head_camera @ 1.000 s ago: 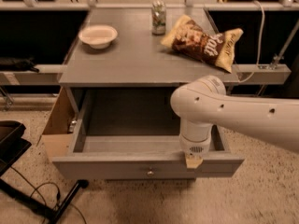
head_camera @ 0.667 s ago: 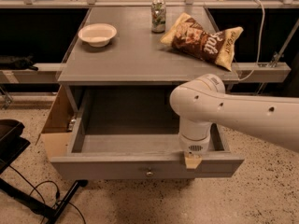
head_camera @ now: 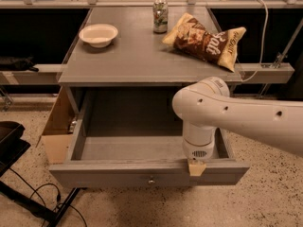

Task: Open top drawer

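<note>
The top drawer (head_camera: 118,148) is a wide grey wooden drawer under the grey tabletop. It stands pulled far out and its deep grey box looks empty. A small round metal knob (head_camera: 151,180) sits mid-front on its front panel. My white arm comes in from the right and bends down over the drawer's front right part. My gripper (head_camera: 196,167) hangs at the top edge of the front panel, right of the knob. Its tan tip hooks over the rim.
On the grey tabletop (head_camera: 137,56) stand a white bowl (head_camera: 98,34), a green can (head_camera: 160,16) and a brown chip bag (head_camera: 206,40). A cardboard panel (head_camera: 57,126) sits left of the drawer. Black cables and a stand (head_camera: 28,197) lie on the speckled floor at left.
</note>
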`<state>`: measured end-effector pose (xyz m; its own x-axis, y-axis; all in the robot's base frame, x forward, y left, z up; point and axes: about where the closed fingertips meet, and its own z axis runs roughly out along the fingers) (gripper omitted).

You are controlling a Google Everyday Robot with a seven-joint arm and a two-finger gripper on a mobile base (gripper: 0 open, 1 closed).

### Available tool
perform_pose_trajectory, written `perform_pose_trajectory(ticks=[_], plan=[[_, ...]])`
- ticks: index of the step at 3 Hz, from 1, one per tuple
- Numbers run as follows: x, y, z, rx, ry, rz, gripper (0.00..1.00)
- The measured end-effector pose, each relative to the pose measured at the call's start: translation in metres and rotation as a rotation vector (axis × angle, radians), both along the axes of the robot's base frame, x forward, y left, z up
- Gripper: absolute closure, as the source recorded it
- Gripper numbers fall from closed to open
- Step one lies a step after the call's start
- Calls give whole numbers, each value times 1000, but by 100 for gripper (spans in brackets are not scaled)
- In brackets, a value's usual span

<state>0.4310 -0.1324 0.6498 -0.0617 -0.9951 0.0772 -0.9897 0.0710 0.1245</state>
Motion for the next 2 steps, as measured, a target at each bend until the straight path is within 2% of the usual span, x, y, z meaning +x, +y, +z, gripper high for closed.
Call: perform_pose_trajectory(ticks=[2], plan=[[-40, -5, 8, 1, 65, 39, 100]])
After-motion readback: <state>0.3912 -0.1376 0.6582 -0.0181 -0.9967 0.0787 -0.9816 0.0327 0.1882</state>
